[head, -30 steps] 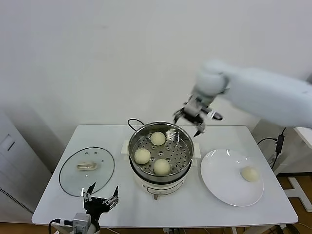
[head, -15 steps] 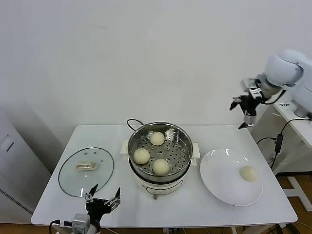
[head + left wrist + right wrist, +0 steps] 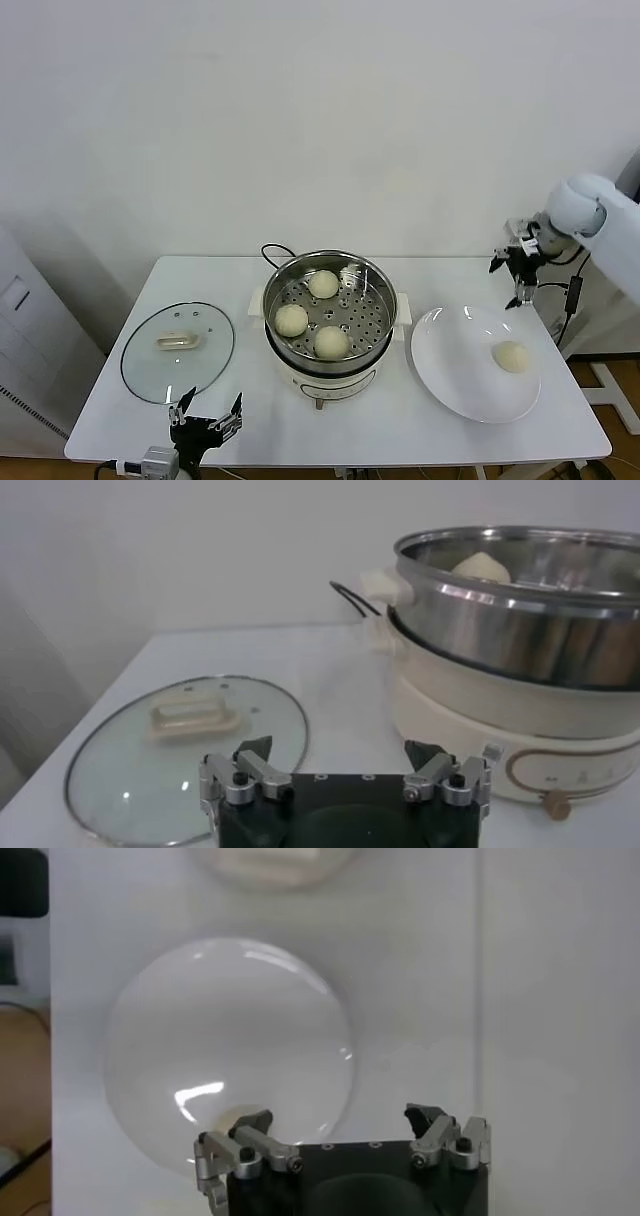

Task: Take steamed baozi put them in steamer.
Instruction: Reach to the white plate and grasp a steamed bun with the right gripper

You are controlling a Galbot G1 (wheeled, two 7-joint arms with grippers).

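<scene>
while 3 steamed baozi sit in the steamer mid-surface, 1 lies on the plate by the right edge; right gripper above the far-right corner, left gripper at the near edge, both with fingers apart, empty.

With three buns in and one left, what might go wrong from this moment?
1. The last baozi lies near the plate's outer side; a nudge from the open right tool might roll it off.
2. The steamer already holds three baozi, so the fourth could land on one.
</scene>
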